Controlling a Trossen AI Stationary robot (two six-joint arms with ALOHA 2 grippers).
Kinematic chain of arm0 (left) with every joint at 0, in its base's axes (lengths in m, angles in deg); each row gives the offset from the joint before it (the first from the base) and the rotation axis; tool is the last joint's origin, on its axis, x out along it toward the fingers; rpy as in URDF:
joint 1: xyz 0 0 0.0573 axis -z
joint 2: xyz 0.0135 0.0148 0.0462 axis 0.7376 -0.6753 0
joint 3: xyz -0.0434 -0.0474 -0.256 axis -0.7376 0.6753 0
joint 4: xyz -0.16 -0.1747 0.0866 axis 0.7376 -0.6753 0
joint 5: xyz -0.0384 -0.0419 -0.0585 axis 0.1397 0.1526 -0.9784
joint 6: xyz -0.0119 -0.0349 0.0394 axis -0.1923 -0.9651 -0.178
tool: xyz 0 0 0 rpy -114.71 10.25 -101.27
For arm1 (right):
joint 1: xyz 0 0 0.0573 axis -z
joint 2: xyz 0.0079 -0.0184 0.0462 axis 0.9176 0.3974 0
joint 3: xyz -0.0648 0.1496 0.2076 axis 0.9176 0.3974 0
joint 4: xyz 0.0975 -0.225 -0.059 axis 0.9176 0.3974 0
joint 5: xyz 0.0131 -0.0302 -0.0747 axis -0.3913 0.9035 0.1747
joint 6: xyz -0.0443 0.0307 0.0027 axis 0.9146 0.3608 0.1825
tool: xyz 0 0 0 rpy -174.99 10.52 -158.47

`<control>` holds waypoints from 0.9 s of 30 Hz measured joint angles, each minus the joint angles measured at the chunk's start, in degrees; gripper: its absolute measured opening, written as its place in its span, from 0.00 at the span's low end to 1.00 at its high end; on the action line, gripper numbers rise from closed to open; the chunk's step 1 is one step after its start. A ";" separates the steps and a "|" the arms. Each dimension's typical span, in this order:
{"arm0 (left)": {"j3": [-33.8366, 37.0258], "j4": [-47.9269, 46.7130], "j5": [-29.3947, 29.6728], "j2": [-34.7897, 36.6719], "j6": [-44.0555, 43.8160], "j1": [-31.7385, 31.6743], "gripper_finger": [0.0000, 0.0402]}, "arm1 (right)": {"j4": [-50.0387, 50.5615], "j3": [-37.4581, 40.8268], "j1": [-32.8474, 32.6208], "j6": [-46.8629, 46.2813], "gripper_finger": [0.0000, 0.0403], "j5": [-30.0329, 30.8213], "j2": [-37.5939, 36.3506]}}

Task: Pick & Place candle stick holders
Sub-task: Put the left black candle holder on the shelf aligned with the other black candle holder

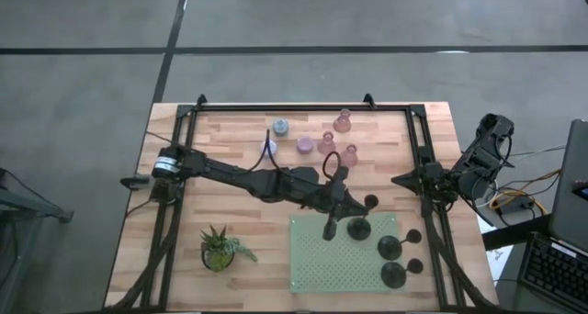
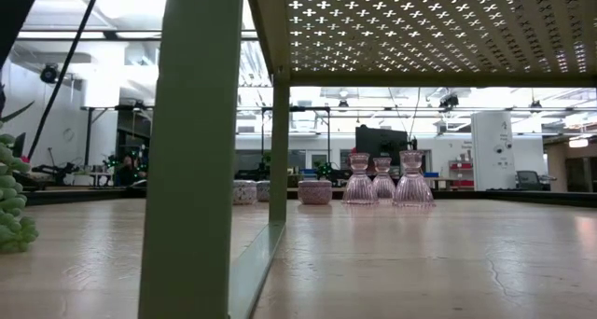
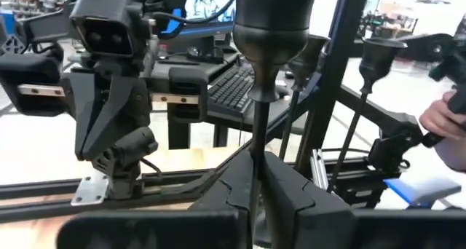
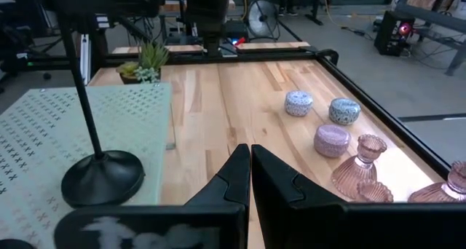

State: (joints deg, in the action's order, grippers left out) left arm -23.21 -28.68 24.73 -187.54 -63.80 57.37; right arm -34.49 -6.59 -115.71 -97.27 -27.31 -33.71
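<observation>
My left gripper (image 1: pixel 336 213) reaches level over the green perforated platform (image 1: pixel 317 259) and is shut on a black candle stick holder (image 3: pixel 268 38). That holder's round base (image 4: pixel 102 178) sits on the platform. Two more black holders (image 1: pixel 393 248) stand on the platform's right part. Three pink bell-shaped holders (image 1: pixel 327 141) and short lilac and pale-blue ones (image 1: pixel 305 145) stand on the wooden table's far side. My right gripper (image 4: pixel 250 158) waits shut at the table's right edge and holds nothing. My left gripper pinches the black holder's thin stem (image 3: pixel 255 151) between its two fingers, below the cup. The fingers come in level from the table's left and lie across the stem. The holder stands upright with its base on the green platform.
A small green potted plant (image 1: pixel 219 248) stands near the front left. In the low view the platform's leg (image 2: pixel 191 151) fills the foreground. A black frame rail (image 1: pixel 303 106) borders the table. A person's hand (image 3: pixel 444 118) shows beyond the right edge.
</observation>
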 joint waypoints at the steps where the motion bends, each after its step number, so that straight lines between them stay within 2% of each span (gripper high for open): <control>1: 0.00 0.02 -0.51 0.00 0.31 0.01 0.06 | 0.02 0.00 0.00 0.00 0.02 0.00 0.00; 27: 0.07 4.25 2.38 -2.00 3.23 0.02 0.07 | 0.04 0.22 0.00 0.17 0.02 0.20 0.00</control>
State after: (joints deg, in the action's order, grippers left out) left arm -23.15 -24.43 27.11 -189.53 -60.57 57.39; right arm -34.45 -6.37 -115.71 -97.10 -27.11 -33.71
